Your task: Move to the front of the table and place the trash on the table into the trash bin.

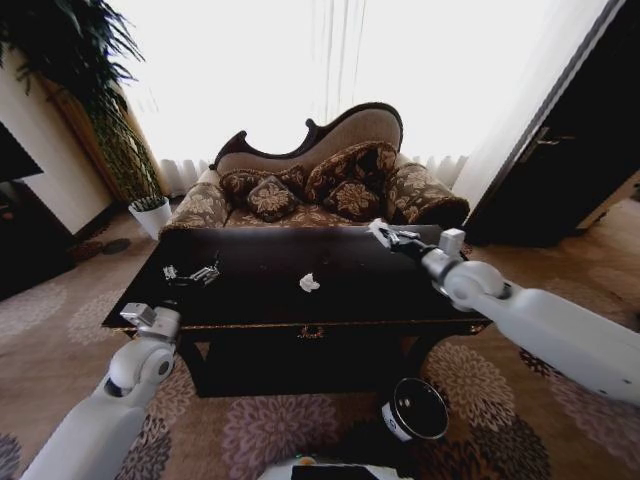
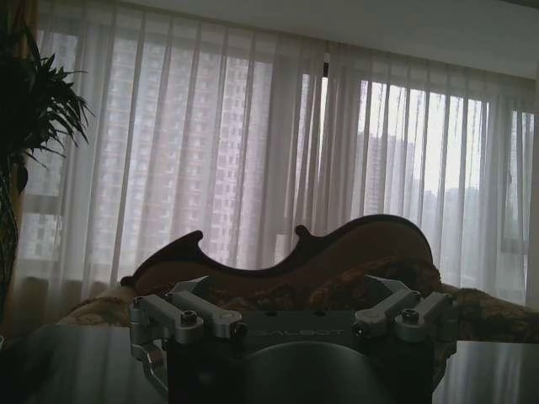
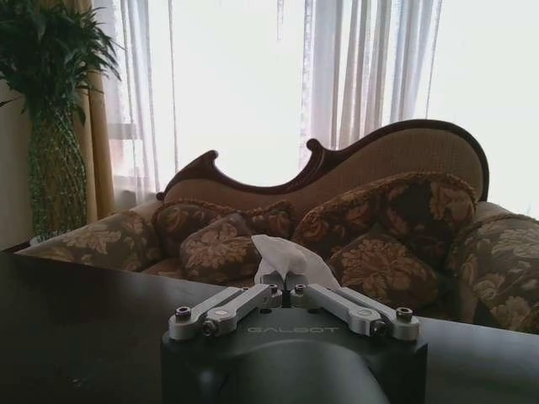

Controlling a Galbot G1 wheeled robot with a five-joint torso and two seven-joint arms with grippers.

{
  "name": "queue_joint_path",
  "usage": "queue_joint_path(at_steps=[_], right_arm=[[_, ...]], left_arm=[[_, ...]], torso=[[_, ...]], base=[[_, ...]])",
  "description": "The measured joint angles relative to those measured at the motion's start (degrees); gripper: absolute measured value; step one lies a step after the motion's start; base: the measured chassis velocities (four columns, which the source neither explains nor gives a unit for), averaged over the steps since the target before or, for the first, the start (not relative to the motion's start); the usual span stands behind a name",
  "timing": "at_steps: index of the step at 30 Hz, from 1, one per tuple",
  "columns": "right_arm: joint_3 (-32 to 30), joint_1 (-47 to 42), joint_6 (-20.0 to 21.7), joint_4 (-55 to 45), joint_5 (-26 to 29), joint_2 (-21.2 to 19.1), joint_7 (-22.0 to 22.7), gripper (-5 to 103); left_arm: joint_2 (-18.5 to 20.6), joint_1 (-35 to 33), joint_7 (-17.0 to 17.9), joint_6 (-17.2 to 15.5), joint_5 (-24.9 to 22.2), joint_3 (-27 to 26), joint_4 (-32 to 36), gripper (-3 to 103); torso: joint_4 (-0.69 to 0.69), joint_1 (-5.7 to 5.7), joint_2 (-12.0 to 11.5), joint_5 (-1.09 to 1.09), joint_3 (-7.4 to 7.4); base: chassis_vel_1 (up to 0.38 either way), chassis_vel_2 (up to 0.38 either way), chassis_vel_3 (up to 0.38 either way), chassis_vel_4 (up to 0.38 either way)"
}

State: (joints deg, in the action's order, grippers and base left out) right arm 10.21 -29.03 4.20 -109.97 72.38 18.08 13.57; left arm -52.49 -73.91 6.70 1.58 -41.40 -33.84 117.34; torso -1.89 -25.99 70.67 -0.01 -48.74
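The dark wood table [image 1: 250,305] stands right in front of me. One crumpled white paper wad [image 1: 310,283] lies near its middle. My right gripper [image 1: 384,234] hovers over the far right part of the top, shut on another white paper wad [image 3: 286,257] that sticks up between its fingers [image 3: 286,290]. My left gripper [image 1: 150,318] hangs by the table's front left corner, its jaws spread open [image 2: 290,313] and holding nothing. The black trash bin [image 1: 415,410] stands on the carpet by the table's front right.
A patterned sofa [image 1: 320,190] with cushions sits just behind the table. A white plant pot [image 1: 150,215] with a tall plant stands at the back left. A dark door stands on the right side. Patterned carpet [image 1: 300,430] surrounds the table.
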Motion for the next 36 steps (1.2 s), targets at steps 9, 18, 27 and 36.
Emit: queue_joint_path(at_steps=[9,18,27,36], right_arm=[[-3.8,-2.0,-1.3,-2.2,-0.3,1.2,1.8,0],[-34.2,-32.4,-3.4,-6.6,-6.1,7.0,-0.8,0],[-50.9,-51.9,-5.4,-10.6,-9.7,16.3,-3.5,0],[-63.2,-69.1,-11.0,-13.5,-14.7,26.9,-9.5,0]], left_arm=[[0.0,0.0,0.0,0.0,0.0,0.0,0.0,100],[0.0,0.0,0.0,0.0,0.0,0.0,0.0,100],[0.0,0.0,0.0,0.0,0.0,0.0,0.0,100],[0.0,0.0,0.0,0.0,0.0,0.0,0.0,100]], torso=[[0.06,-0.01,0.0,-0.01,-0.01],[0.02,-0.01,0.0,-0.02,-0.01],[0.02,-0.01,0.0,0.0,-0.01],[0.01,0.0,0.0,-0.01,0.0]], base=[[0.0,0.0,0.0,0.0],[0.0,0.0,0.0,0.0],[0.0,0.0,0.0,0.0],[0.0,0.0,0.0,0.0]])
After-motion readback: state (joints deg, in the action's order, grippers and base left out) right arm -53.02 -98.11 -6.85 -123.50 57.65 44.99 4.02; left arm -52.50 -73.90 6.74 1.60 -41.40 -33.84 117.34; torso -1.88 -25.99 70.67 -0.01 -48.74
